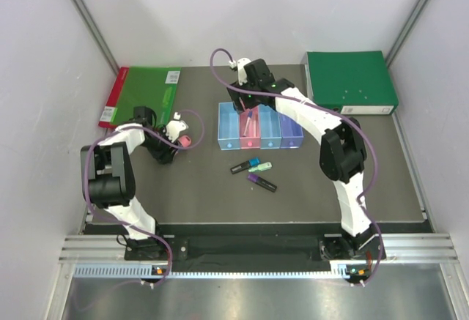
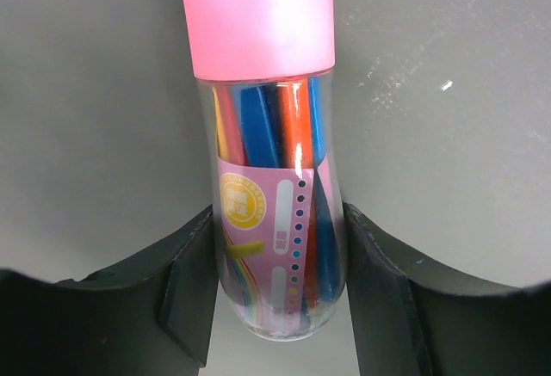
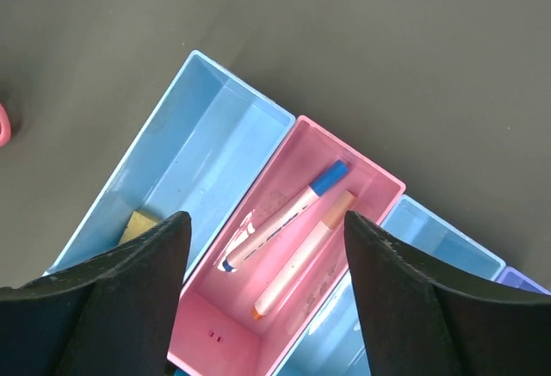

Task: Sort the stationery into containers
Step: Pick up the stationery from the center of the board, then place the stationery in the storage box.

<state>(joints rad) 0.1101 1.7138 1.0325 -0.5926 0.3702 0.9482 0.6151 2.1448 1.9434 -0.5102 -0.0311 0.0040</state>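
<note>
— Grey table (image 1: 198,195): why does the right gripper (image 3: 263,286) hang parted and empty over the pink bin (image 3: 379,188)?
— Two pens (image 3: 288,212) lie inside. At nine o'clock, the left gripper (image 2: 275,298) brackets the pink-capped tube (image 2: 271,178); grip unclear.

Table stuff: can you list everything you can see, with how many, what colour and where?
bins: four joined, light blue, pink, blue, purple-blue, middle of table
pens in the pink bin: two, white-blue and pink-white, lying side by side
loose markers: three, black-blue, mint green, purple-black, in front of the bins
crayon tube: one, clear with pink cap, left side of table
folder: one, green with red edge, far left
binder: one, dark green, far right
table: one, dark grey
left gripper: fingers either side of the crayon tube
right gripper: open, above the pink bin
</note>
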